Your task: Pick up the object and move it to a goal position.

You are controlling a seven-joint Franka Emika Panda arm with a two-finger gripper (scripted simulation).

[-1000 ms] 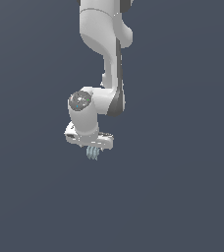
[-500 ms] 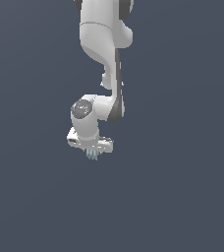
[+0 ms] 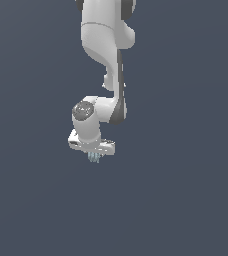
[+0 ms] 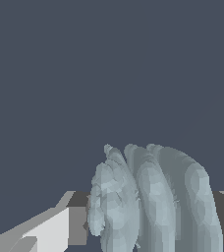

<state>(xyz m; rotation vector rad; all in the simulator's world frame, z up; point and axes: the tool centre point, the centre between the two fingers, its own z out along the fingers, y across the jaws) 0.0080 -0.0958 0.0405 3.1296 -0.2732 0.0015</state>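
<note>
We are logging a single moment, reading the exterior view from its left to its right. The exterior view's left is showing only flat dark blue-grey ground; we cannot tell a desk edge from backdrop there. Near the middle, the arm (image 3: 103, 55) is hanging down from the top edge and bending at the wrist, and the gripper (image 3: 94, 151) is pointing downward beneath it. The object (image 3: 94, 158) is showing as a tiny pale blue-grey ribbed tuft poking out just under the white hand. The exterior view's right is again bare.

In the wrist view, the object (image 4: 153, 202) is filling the space between the jaws, its curved slices standing side by side, with a pale finger (image 4: 45, 231) just beside one flank and the other finger only a sliver at the frame edge. We are reading the jaws as narrowed and gripping the object; exact contact on the far side is not visible.

Progress, as our judgement: the pick looks not yet done, since the object is sitting in the gripper but still on the ground. The lift and the carry are what is left. No goal marker is showing in either view, so we cannot say how close the goal is.

Writing: no brands, labels or text are legible anywhere.
</note>
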